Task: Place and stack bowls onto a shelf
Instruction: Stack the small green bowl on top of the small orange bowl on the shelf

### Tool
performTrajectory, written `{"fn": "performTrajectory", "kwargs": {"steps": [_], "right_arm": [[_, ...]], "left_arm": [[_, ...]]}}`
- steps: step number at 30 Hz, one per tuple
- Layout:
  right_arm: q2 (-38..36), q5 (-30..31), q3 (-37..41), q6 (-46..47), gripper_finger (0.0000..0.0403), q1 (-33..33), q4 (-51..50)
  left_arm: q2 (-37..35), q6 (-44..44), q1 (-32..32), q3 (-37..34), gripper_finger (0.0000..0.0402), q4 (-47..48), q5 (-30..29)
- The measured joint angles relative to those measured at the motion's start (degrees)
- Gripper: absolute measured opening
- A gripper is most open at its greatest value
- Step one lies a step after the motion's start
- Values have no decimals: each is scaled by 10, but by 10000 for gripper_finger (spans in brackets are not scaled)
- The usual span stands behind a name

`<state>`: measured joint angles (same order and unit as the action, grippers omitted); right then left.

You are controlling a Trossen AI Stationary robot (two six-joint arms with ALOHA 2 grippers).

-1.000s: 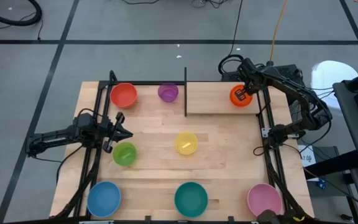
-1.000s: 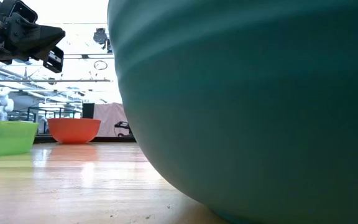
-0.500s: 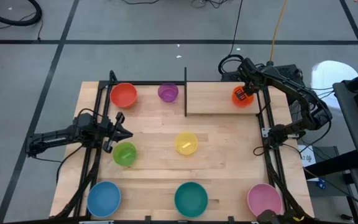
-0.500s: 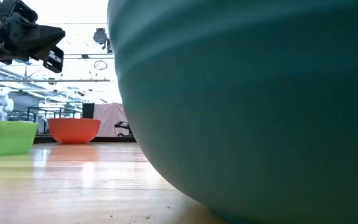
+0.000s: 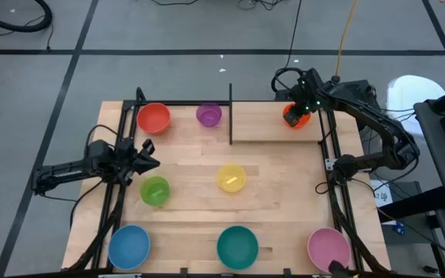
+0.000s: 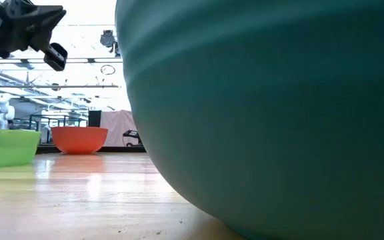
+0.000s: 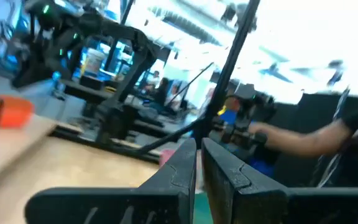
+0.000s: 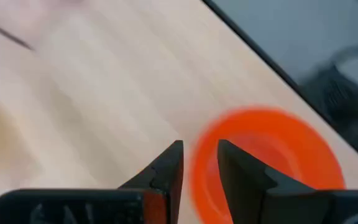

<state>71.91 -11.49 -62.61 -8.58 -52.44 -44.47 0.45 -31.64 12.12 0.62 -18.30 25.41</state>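
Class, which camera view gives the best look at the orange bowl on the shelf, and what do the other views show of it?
The right wrist view: the orange bowl is large at the lower right, rim and inside visible, beyond the right gripper. The high view shows it small, partly under that gripper. The left wrist view shows an orange bowl edge, possibly this one. The low view does not show it.

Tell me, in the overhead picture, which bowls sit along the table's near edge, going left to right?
Blue bowl → teal bowl → pink bowl.
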Motion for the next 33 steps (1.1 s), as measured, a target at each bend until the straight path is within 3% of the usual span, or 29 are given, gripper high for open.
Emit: {"fn": "performTrajectory", "kwargs": {"steps": [5,10,15,20,23,26,29,33], "right_arm": [[-52,-23,0,2,87,23,41],[-110,-23,0,14,86,46,65],[-179,-23,0,40,86,76,89],[-245,-24,0,70,86,108,125],[-279,-28,0,82,86,126,152],[-307,-57,0,84,86,140,171],[-328,-90,0,85,86,153,182],[-348,-118,0,110,86,166,200]], "left_arm": [[0,-64,0,0,31,-16,0],[0,-61,0,0,31,-18,0],[0,-50,1,2,31,-33,-48],[13,-14,1,40,22,-12,-55],[36,30,1,100,6,69,-44],[76,87,1,188,6,229,-51],[143,132,1,288,4,399,-91],[237,163,1,390,5,531,-132]]}}
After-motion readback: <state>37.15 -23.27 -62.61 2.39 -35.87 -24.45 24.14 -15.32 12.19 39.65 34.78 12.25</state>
